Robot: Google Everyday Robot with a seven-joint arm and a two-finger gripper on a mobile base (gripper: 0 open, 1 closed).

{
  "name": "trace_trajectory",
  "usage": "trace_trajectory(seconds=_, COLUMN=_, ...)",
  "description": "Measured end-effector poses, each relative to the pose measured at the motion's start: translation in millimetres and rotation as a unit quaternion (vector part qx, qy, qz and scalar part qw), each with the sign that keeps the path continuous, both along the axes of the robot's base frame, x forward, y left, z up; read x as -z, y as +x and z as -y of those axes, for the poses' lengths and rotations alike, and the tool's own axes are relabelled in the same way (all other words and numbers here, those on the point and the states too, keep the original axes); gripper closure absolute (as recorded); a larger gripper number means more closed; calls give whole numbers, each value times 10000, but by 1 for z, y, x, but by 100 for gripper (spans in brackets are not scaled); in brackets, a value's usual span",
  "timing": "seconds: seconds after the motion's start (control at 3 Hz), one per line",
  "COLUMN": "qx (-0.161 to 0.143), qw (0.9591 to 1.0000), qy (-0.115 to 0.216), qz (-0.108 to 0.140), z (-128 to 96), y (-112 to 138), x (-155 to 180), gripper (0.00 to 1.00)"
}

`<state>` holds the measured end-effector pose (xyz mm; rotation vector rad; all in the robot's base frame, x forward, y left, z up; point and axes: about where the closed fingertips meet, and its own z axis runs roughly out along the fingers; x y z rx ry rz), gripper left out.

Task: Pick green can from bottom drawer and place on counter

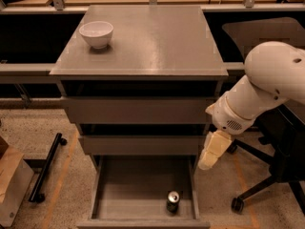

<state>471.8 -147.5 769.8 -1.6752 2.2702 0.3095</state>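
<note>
The green can (pixel 172 201) stands upright in the open bottom drawer (pixel 114 194), near its front right corner, silver top showing. My gripper (pixel 208 160) hangs at the end of the white arm, just above and to the right of the drawer's right wall, higher than the can and apart from it. The counter (pixel 152 37) is the broad grey top of the cabinet. It carries a white bowl (pixel 96 34) at its back left.
Two narrower grey drawers (pixel 138 111) sit above the bottom one, both slightly open. A black office chair (pixel 276 161) stands to the right behind my arm. A black bar on castors (pixel 45 168) and a wooden box (pixel 12 182) lie on the floor at left.
</note>
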Motion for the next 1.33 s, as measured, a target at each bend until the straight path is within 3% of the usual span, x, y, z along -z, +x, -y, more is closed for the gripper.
trace_trajectory(seconds=0.33, qx=127, qw=9997, qy=207, qz=15, z=-1, y=-3, x=27, gripper=0)
trace_trajectory(seconds=0.67, qx=555, qw=9973, qy=412, qz=247, z=10, y=24, x=88, gripper=0)
trace_trajectory(seconds=1.0, qx=554, qw=9973, qy=412, qz=246, z=10, y=24, x=88, gripper=0)
trace_trajectory(seconds=1.33, qx=772, qw=9956, qy=528, qz=-42, z=7, y=23, x=118, gripper=0)
